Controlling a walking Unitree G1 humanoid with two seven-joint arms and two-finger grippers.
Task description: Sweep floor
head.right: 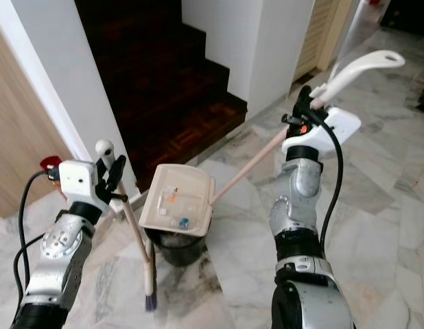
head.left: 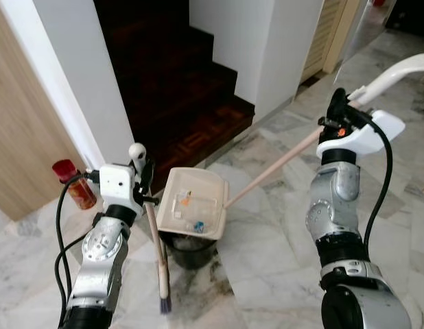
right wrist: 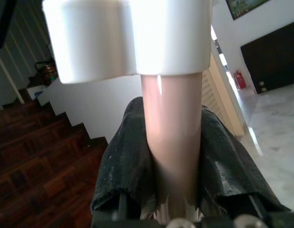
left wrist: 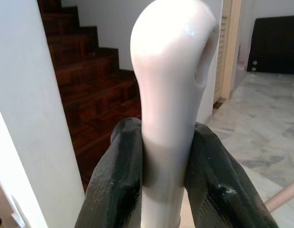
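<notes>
Dustpan [head.left: 195, 203]: tipped up over the black bin [head.left: 189, 249], a few scraps on its face, just in front of the stairs [head.left: 178, 82].
Right gripper [right wrist: 173, 156]: clamped on the dustpan's long pink pole [head.left: 274, 168], near the white top grip.
Left gripper [left wrist: 166, 156]: squeezed around the broom [head.left: 156, 236] handle; bristles are on the floor beside the bin.
Risk: if you swing that pole, the scraps will probably miss the bin and land back on the marble floor [head.left: 267, 260].
Also: watch the broom, it's close enough to knock the bin.
</notes>
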